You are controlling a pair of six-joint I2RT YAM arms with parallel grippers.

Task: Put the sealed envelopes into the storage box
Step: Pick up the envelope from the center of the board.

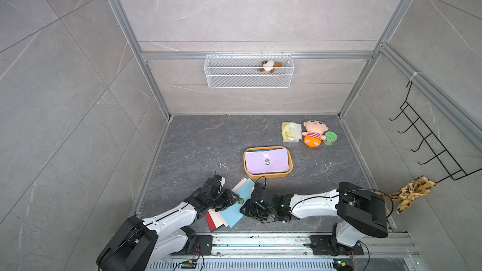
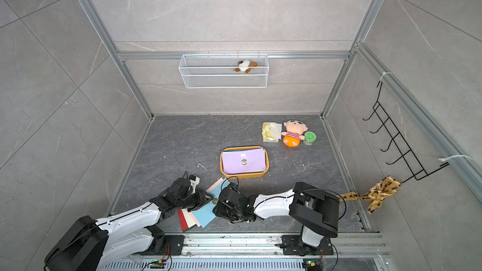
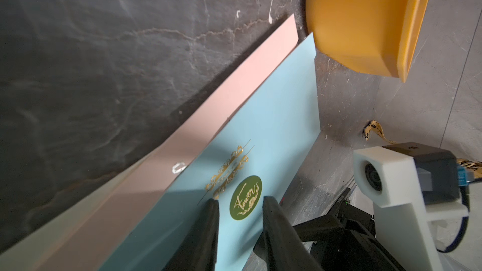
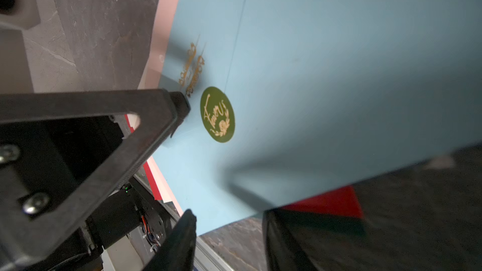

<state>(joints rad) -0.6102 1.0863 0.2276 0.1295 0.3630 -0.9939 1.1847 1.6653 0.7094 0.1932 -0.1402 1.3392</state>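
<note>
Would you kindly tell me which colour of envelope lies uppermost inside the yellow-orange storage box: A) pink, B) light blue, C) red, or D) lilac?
D: in both top views the lilac envelope lies face up on top of the stack inside the storage box.

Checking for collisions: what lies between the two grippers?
The light blue envelope, its round green seal showing between the left gripper and right gripper, in both top views.

The left arm (image 1: 177,215) hides my envelope pile's (image 1: 215,218) nine o'clock side; those under the light blue envelope (image 1: 232,215) show only slivers.
</note>
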